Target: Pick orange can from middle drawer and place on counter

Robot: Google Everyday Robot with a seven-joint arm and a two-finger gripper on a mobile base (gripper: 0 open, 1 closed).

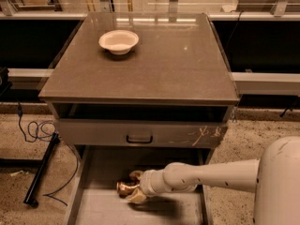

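We see the gripper low in the open drawer, under the counter's front edge. Its claw is wide, straddling the can, which lies on the drawer floor left of centre. A bowl sits near the counter's far left corner.

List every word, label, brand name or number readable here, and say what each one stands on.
No text is readable anywhere.
orange can: no brand or print can be made out.
drawer front: only white scratches, not letters.
white bowl: plain.
gripper, at the can in the middle drawer: no label shows.
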